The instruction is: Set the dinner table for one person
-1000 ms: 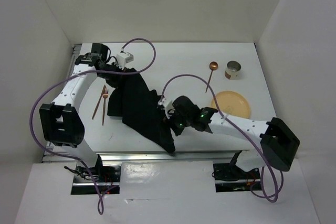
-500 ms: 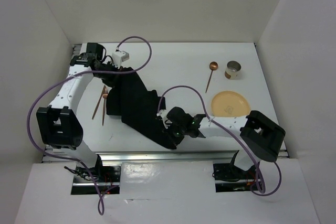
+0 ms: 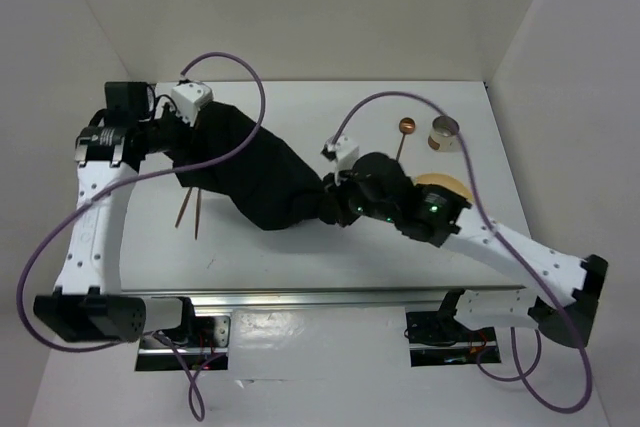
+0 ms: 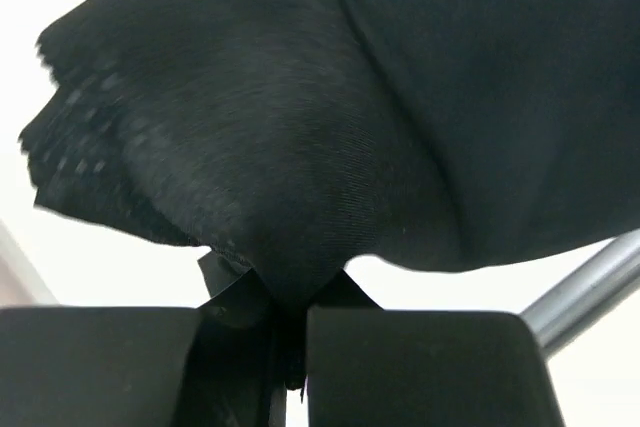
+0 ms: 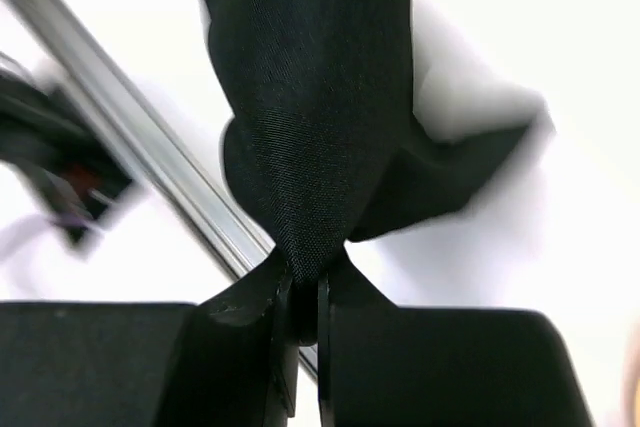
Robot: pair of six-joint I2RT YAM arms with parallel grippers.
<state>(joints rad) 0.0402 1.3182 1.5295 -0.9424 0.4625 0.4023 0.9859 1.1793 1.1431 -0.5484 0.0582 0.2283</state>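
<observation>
A black cloth placemat (image 3: 255, 172) hangs bunched and stretched between my two grippers over the left half of the white dinner table (image 3: 330, 107). My left gripper (image 3: 180, 139) is shut on its far-left end; in the left wrist view the placemat (image 4: 300, 127) is pinched between the jaws of the left gripper (image 4: 290, 322). My right gripper (image 3: 335, 204) is shut on the near-right end. The right wrist view shows the placemat (image 5: 310, 97) narrowing to a point in the right gripper (image 5: 303, 297).
Two copper utensils (image 3: 190, 214) lie at the left, partly under the cloth. A copper spoon (image 3: 403, 130) and a silver cup (image 3: 445, 134) sit at the back right. My right arm partly covers a tan plate (image 3: 450, 185). The front rail (image 5: 150, 167) runs below the cloth.
My right gripper has shut on the placemat's near corner and carried it up. The left arm pulled its end to the left, drawing the cloth off the table.
</observation>
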